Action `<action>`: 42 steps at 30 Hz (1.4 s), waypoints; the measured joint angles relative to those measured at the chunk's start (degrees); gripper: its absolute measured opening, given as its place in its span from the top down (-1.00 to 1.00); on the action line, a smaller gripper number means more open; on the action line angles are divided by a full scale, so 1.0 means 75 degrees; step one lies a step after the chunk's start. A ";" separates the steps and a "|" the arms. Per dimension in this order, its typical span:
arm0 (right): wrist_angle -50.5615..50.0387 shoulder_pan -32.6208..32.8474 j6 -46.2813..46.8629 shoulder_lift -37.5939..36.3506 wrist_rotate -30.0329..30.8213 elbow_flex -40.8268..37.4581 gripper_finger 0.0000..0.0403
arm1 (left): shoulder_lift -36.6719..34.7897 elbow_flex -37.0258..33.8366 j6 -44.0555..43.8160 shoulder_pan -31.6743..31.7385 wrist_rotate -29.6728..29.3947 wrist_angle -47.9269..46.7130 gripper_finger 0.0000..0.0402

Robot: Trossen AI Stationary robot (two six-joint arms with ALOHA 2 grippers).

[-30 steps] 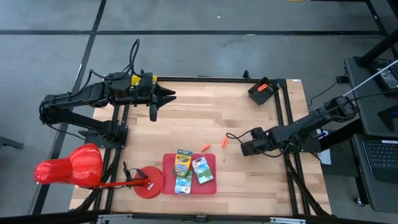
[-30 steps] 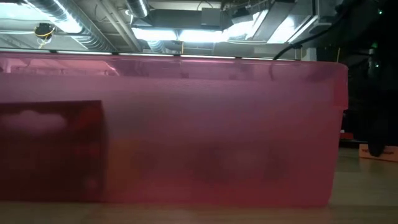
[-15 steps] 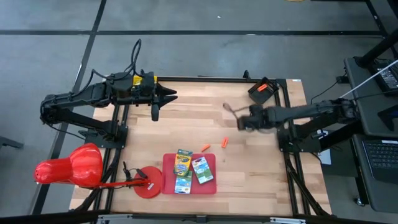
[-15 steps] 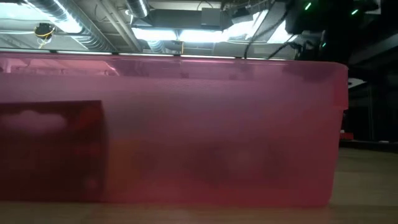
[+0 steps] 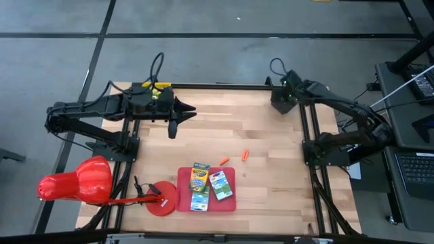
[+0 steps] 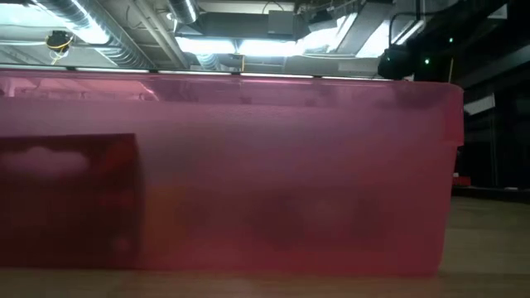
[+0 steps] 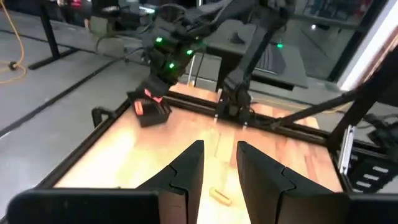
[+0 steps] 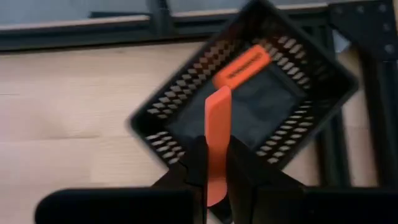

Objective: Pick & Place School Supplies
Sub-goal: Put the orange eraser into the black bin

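From above, the pale wooden slatted table (image 5: 203, 135) carries a flat red rectangular tray (image 5: 182, 177) near its front edge, and on it lie a yellow-green crayon box (image 5: 199, 177) and, just beside it, a green-white pack (image 5: 221, 186). Two short orange sticks (image 5: 224, 161) rest on the bare wood just beyond the tray (the second a little further toward the right arm's side). A big red cone-shaped object (image 5: 76, 181) sits off the table's left front corner, with a round red disc (image 5: 163, 198) beside the tray. The left gripper (image 5: 171, 123) hovers over the table's left rear part. The right gripper (image 5: 285, 95) is over the small black perforated plastic basket (image 5: 283, 103) at the right rear corner.

The low view is almost wholly filled by a translucent pink wall (image 6: 224, 174), with ceiling lights above it.

In the left wrist view, the left gripper's (image 7: 219, 167) fingers (image 7: 189, 168) stand slightly apart with nothing between them; one orange stick lies on the wood ahead and the basket (image 7: 152, 111) sits far off.

In the right wrist view, the right gripper (image 8: 214, 165) is clamped on a flat orange stick (image 8: 217, 140), directly over the basket (image 8: 249, 99), which already contains an orange marker (image 8: 241, 66).
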 joint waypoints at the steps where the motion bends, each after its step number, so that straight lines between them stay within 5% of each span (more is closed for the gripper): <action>1: -0.0020 -0.0271 -0.0196 0.0067 -0.0102 -0.0003 0.85 | 0.0010 0.0001 0.0000 -0.0045 -0.0038 0.0008 0.54; 9: 0.0259 -0.0980 -0.1518 0.0798 -0.1001 -0.0009 0.78 | 0.0024 -0.0002 0.0000 -0.0224 -0.0230 0.0006 0.54; 16: 0.0244 -0.0706 -0.1199 0.0842 -0.0932 -0.0009 -0.04 | 0.0022 -0.0002 -0.0068 -0.0280 -0.0191 0.0074 0.54; 20: 0.0228 -0.0321 -0.0839 0.0640 -0.0692 -0.0009 -0.26 | 0.0022 -0.0002 -0.0067 -0.0350 -0.0177 0.0110 0.54; 25: 0.0105 0.1444 0.0015 0.0083 -0.1314 -0.0009 -0.21 | 0.0022 -0.0002 -0.0073 -0.0438 -0.0219 0.0103 0.54; 33: 0.1268 0.5609 0.3302 -0.0105 -0.1787 -0.0140 0.22 | 0.0022 -0.0002 -0.0095 -0.0649 -0.0724 -0.0031 0.54; 42: 0.4279 0.7177 0.6540 0.0900 -0.1550 -0.1572 0.27 | 0.0022 -0.0002 -0.0067 -0.0667 -0.0837 -0.0043 0.54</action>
